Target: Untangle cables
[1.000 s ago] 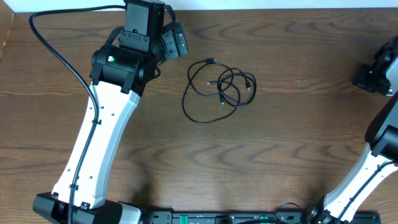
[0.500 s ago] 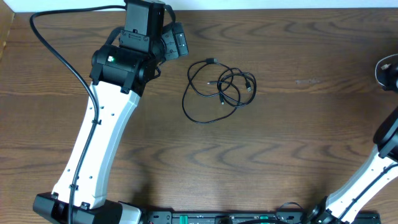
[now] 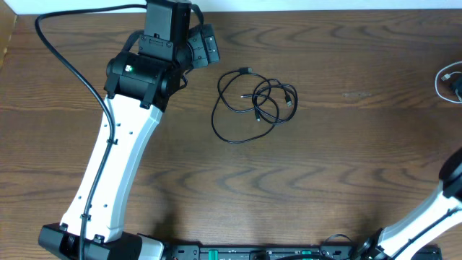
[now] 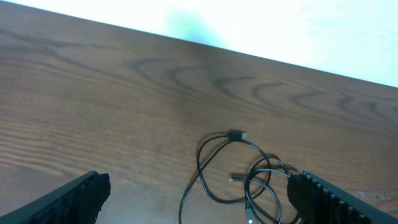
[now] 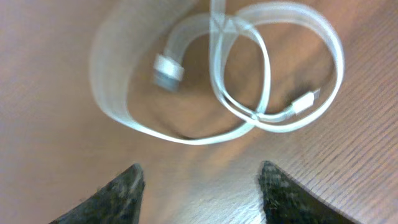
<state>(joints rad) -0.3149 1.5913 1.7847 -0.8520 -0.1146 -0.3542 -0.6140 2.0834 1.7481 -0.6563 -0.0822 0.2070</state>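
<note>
The black cable (image 3: 253,101) lies in loose overlapping loops on the wooden table (image 3: 339,159), right of my left gripper (image 3: 211,48). In the left wrist view the black cable (image 4: 242,174) sits ahead of and between the wide-open fingers of the left gripper (image 4: 199,205), which hold nothing. The white cable (image 5: 217,81) appears blurred and looped just beyond the tips of my right gripper (image 5: 202,193), whose jaws stand apart with nothing between them. From overhead only a bit of the white cable (image 3: 441,78) shows at the far right edge, beside the right gripper (image 3: 456,87).
A thick black wire (image 3: 65,58) runs from the table's back left along the left arm (image 3: 115,166). The table's far edge (image 3: 325,9) meets a white strip. The right arm (image 3: 433,217) rises at the lower right corner.
The right gripper has moved further right, almost out of the overhead view, and its jaws have opened, letting go of the white cable. The left arm and the black cable have stayed put.
</note>
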